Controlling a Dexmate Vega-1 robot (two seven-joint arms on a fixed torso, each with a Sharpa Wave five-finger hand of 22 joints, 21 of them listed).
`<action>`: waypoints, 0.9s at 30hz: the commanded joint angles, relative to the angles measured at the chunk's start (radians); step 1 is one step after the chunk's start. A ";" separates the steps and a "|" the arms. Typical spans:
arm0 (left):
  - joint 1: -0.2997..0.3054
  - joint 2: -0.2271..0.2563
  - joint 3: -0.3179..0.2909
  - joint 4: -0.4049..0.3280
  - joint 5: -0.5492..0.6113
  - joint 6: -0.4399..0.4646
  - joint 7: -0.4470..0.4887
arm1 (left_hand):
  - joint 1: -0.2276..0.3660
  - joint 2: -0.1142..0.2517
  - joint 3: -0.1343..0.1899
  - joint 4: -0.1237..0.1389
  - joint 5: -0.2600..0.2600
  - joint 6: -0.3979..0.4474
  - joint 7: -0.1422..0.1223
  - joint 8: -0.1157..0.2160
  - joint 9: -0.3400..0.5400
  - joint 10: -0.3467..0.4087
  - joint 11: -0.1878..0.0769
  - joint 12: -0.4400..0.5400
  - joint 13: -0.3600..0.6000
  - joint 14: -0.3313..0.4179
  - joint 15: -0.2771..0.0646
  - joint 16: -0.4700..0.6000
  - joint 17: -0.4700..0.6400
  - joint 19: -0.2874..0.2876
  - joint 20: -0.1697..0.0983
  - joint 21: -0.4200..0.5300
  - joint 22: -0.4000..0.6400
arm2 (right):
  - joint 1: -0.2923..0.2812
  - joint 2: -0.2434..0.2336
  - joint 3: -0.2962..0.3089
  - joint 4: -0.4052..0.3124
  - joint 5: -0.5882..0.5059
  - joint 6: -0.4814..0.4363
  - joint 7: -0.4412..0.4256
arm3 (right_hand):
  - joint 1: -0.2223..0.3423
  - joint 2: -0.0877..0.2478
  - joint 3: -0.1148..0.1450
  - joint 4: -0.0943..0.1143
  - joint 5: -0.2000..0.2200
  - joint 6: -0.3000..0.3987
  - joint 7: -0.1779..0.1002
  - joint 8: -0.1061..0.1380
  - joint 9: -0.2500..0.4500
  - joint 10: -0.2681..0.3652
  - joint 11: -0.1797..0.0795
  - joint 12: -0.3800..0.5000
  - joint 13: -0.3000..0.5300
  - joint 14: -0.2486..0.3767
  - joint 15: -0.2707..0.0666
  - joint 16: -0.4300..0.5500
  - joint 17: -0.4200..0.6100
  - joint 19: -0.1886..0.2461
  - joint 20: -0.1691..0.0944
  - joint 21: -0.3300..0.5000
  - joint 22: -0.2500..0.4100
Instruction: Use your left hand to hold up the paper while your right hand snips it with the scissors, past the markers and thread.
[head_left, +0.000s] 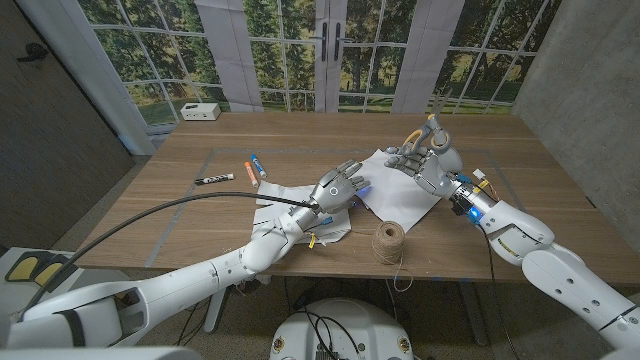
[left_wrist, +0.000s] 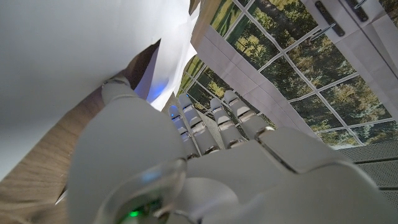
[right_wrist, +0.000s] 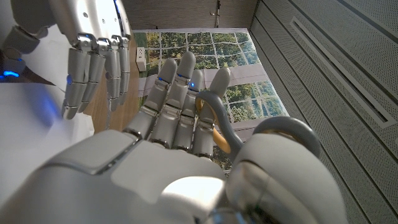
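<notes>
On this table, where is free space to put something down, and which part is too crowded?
Bare wood lies at the table's far side, in front of the white box and the windows, and on its left, beyond the markers. The near middle is crowded: paper, thread, and both robot hands, left and right.

1. We see a desk (head_left: 300, 140) of brown wood, matt, with a visible grain
2. The paper (head_left: 400, 195) looks white, smooth and matt
3. The left robot hand (head_left: 338, 186) and right robot hand (head_left: 425, 160) show glossy silver-grey shells, seemingly plastic or metal
4. The thread (head_left: 389, 241) is a rough tan twine ball
5. The scissors (right_wrist: 214, 121) have smooth grey handles
</notes>
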 joint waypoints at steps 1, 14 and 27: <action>-0.022 -0.025 0.011 0.044 -0.024 -0.002 -0.006 | 0.018 0.002 -0.001 -0.005 -0.003 0.008 -0.002 0.000 0.004 0.008 -0.001 -0.004 0.003 0.010 -0.174 0.004 0.002 0.013 -0.042 0.000 0.003 | -0.004 -0.001 0.003 -0.007 0.001 -0.005 -0.003 | 0.003 0.008 -0.004 -0.006 -0.003 -0.040 0.036 0.008 0.001 0.075 -0.012 0.001 0.002 -0.029 -0.087 -0.005 0.003 0.010 -0.002 -0.003 0.002; -0.041 -0.042 0.030 0.078 -0.059 0.001 0.002 | 0.032 0.012 0.005 -0.009 -0.006 0.011 -0.002 -0.001 0.005 0.011 -0.001 -0.005 0.003 0.014 -0.174 0.004 0.002 0.016 -0.043 0.001 0.004 | -0.001 0.001 0.003 0.000 0.003 -0.008 0.001 | 0.001 0.010 -0.004 -0.008 -0.004 -0.042 0.037 0.011 0.001 0.076 -0.011 -0.001 0.003 -0.030 -0.086 -0.007 0.003 0.011 0.000 -0.010 0.002; -0.059 -0.050 0.052 0.098 -0.064 0.002 0.008 | 0.039 0.017 0.007 -0.011 -0.009 0.014 -0.002 -0.001 0.005 0.013 -0.001 -0.006 0.003 0.015 -0.173 0.004 0.002 0.017 -0.044 0.000 0.004 | 0.010 0.007 0.000 0.019 0.014 -0.011 0.016 | -0.001 0.012 -0.004 -0.009 -0.005 -0.042 0.035 0.013 -0.002 0.077 -0.012 -0.002 0.004 -0.029 -0.086 -0.008 0.003 0.013 0.002 -0.017 0.002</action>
